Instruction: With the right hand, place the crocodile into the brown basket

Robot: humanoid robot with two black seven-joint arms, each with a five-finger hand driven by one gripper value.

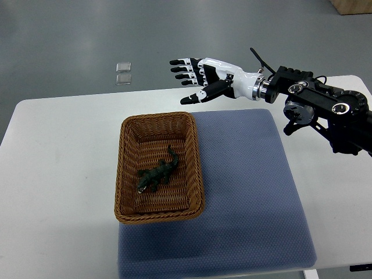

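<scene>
Crocodile point(157, 173) lying inside brown basket point(127, 168); right hand point(206, 78) above, fingers apart, empty.

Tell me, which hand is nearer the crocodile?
Right: the right hand hangs open beyond the basket, apart from the crocodile inside it; the left hand is out of view.

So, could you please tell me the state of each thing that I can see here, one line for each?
Crocodile toy: lying flat inside the basket, no hand touching it.
Brown wicker basket: upright on the mat's left part, holding only the crocodile.
Right hand: open, fingers spread, empty, raised beyond the basket's far rim.
Blue mat: spread flat on the table.
White table: carrying the mat.
</scene>
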